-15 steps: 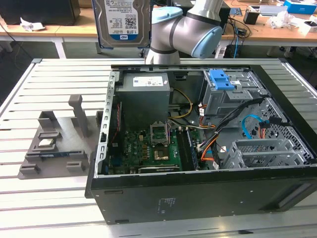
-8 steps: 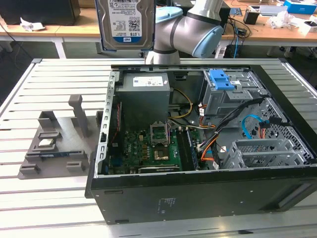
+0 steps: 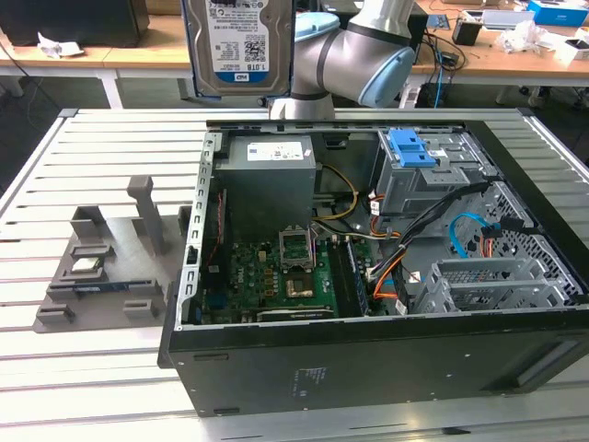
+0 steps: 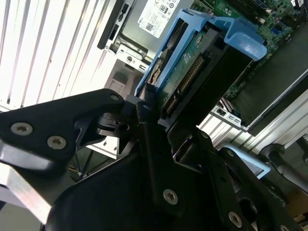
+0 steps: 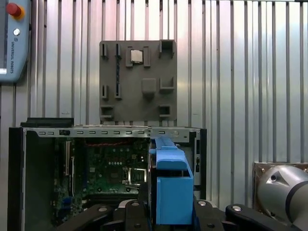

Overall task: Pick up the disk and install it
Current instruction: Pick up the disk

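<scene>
The flat silver metal disk [image 3: 241, 46], white-and-blue labelled and clipped in a bright blue plastic frame, is clamped in the closed black pincer [image 5: 172, 211] and held high above the open black computer case [image 3: 368, 368] on the slatted worktop [image 3: 92, 378], presumably to clear its walls.

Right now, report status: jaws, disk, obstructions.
Jaws shut on the disk. Disk aloft over the open computer case, not installed. Black cable crosses by the drive cage.
</scene>
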